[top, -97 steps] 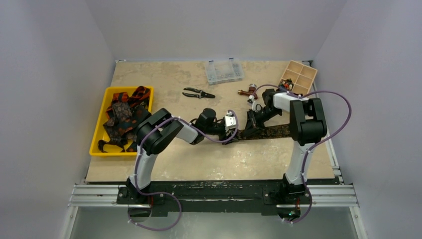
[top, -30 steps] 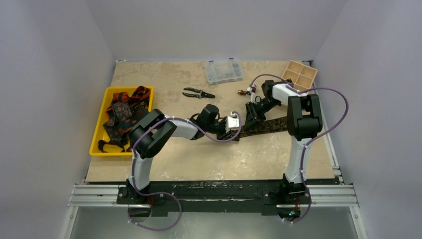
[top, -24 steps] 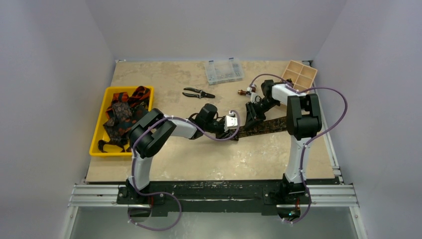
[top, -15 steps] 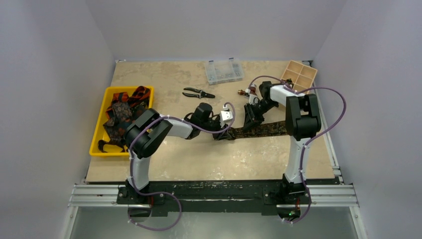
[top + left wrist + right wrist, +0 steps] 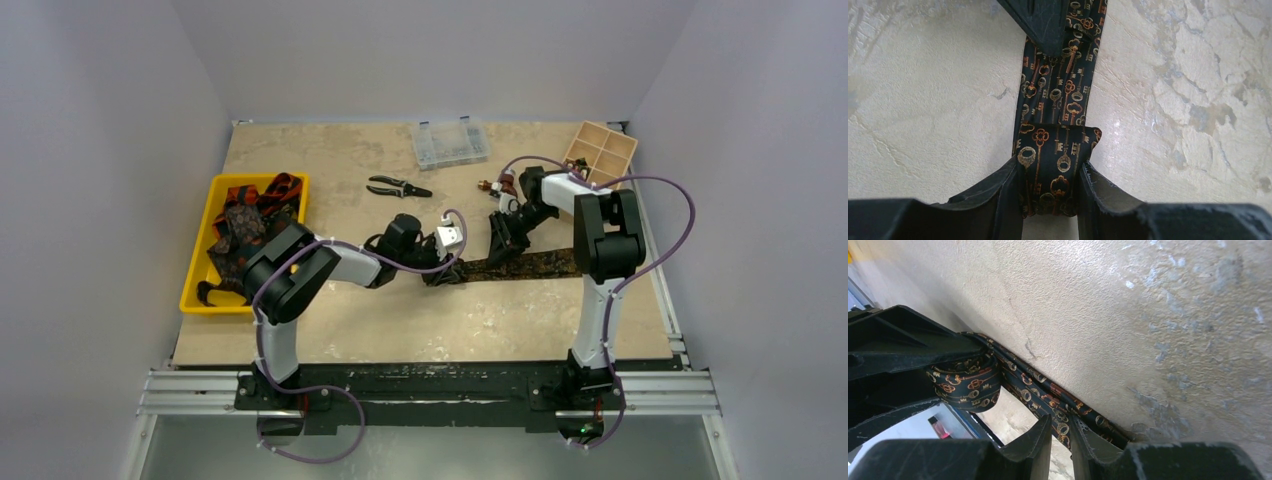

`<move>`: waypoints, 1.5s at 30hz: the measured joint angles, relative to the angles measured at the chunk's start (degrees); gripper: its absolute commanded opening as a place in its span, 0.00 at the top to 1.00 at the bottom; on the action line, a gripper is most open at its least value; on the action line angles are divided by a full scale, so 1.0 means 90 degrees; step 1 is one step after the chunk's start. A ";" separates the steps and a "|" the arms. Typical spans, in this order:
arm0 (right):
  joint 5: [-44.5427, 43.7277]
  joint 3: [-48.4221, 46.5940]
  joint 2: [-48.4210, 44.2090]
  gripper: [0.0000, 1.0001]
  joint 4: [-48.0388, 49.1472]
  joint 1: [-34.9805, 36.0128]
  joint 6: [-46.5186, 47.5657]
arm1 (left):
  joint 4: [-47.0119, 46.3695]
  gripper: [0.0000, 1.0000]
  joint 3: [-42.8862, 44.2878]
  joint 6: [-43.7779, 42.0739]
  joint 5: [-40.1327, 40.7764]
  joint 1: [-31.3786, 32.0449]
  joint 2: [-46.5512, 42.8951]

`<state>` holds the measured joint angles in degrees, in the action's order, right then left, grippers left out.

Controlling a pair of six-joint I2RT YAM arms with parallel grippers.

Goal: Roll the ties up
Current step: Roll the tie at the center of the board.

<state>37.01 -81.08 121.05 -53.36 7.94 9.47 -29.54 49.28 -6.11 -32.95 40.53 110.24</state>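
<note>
One dark tie (image 5: pixel 530 265) printed with orange and gold keys lies stretched across the table. Its left end is wound into a small roll (image 5: pixel 1053 150). My left gripper (image 5: pixel 1050 162) is shut on that roll, one finger against each side; from above the left gripper (image 5: pixel 440 272) sits at the tie's left end. The right gripper (image 5: pixel 1060 422) is a short way along the flat strip (image 5: pixel 1043 392), fingers drawn together to a narrow slit, tips resting on the cloth. In the top view the right gripper (image 5: pixel 500 240) stands over the tie's middle. More ties (image 5: pixel 245 235) fill the yellow tray (image 5: pixel 215 309).
Black-handled pliers (image 5: pixel 398 187) lie behind the left arm. A clear plastic parts box (image 5: pixel 450 143) and a wooden compartment box (image 5: pixel 600 155) stand at the back right. Small loose items (image 5: pixel 492 185) lie near the right arm's elbow.
My left gripper has drawn the rolled end leftward, so a longer stretch of tie lies flat. The right gripper has shifted slightly back.
</note>
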 measured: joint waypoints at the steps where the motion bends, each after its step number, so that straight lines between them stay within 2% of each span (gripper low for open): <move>1: 0.0007 -0.0002 0.0000 0.75 -0.0002 0.0002 0.0002 | 0.0022 0.79 0.0000 -0.0121 0.0046 0.0022 -0.0002; 5: -0.0012 -0.0124 0.0002 0.66 -0.0148 0.0010 0.0102 | 0.0187 0.78 0.0046 -0.0600 0.0248 0.0141 -0.0019; 8: -0.0041 -0.0321 0.0005 0.53 -0.0287 -0.0002 0.0243 | 0.0457 0.78 0.0221 -0.0838 0.0440 0.0226 0.0000; 10: -0.0002 -0.0452 0.0002 0.39 -0.0313 -0.0015 0.0299 | 0.0566 0.78 0.0323 -0.0954 0.0576 0.0284 0.0027; 13: 0.0381 -0.0498 -0.0092 0.37 -0.0328 -0.0036 0.0304 | 0.0682 0.78 0.0386 -0.1069 0.0738 0.0355 0.0036; 20: 0.1535 0.0024 -0.0461 0.42 -0.0160 0.0078 -0.0046 | 0.0918 0.77 0.0505 -0.1117 0.0891 0.0430 0.0036; 28: 0.2025 0.0177 -0.0311 0.52 0.0274 0.0646 -0.0338 | 0.1076 0.77 0.0585 -0.1139 0.0899 0.0430 0.0041; 32: 0.2013 0.0175 -0.0085 0.61 0.0481 0.0685 -0.0469 | 0.1090 0.77 0.0595 -0.1173 0.0877 0.0430 0.0044; 35: 0.1994 0.0175 0.0015 0.75 0.0563 0.0646 -0.0510 | 0.1158 0.76 0.0644 -0.1178 0.0843 0.0430 0.0056; 38: 0.2006 0.0165 0.0080 1.00 0.0554 0.0639 -0.0493 | 0.1253 0.72 0.0712 -0.1178 0.0809 0.0427 0.0073; 42: 0.1996 0.0100 0.0083 1.00 0.0432 0.0617 -0.0452 | 0.1338 0.64 0.0767 -0.1180 0.0675 0.0398 0.0097; 45: 0.1938 0.0066 0.0104 1.00 0.0403 0.0617 -0.0442 | 0.1311 0.51 0.0770 -0.1190 0.0495 0.0335 0.0121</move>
<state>54.46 -80.49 121.99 -49.74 13.50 5.50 -17.74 56.21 -16.82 -28.49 43.55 111.33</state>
